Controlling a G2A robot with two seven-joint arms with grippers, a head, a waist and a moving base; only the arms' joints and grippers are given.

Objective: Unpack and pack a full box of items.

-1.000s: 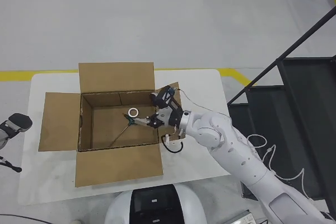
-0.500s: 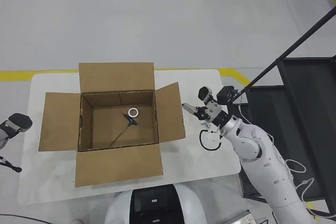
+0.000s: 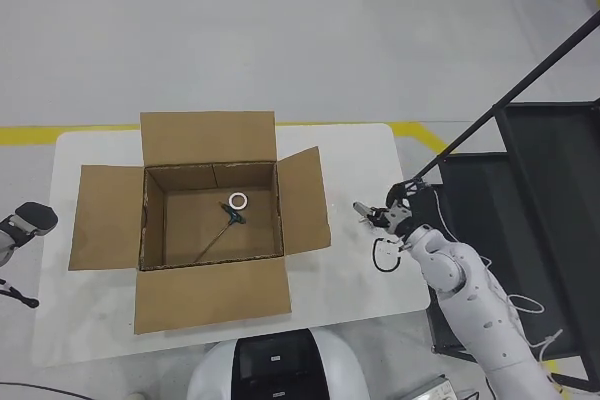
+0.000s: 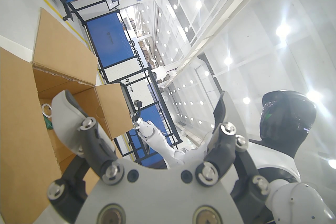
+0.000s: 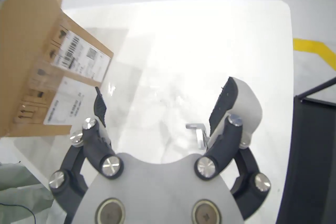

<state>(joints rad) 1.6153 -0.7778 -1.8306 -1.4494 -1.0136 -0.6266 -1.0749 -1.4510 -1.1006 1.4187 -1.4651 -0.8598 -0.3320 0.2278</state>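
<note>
The left gripper (image 4: pixel 141 101) hangs off the table's (image 3: pixel 360 150) left edge, tilted upward, jaws spread wide with nothing in them; the open cardboard box (image 3: pixel 208 138) sits on the left half of the table with all four flaps folded out; on its floor, toward the far wall, a white ring (image 3: pixel 238 200) lies just beside the dark green head of a thin-shafted tool (image 3: pixel 226 212), whose shaft slants toward the near left corner; the right gripper (image 5: pixel 164 86) hovers low over bare table between the box's right flap and the right edge, jaws wide and empty; a small metal bracket (image 5: pixel 198 131) lies on the table just beside one finger.
</note>
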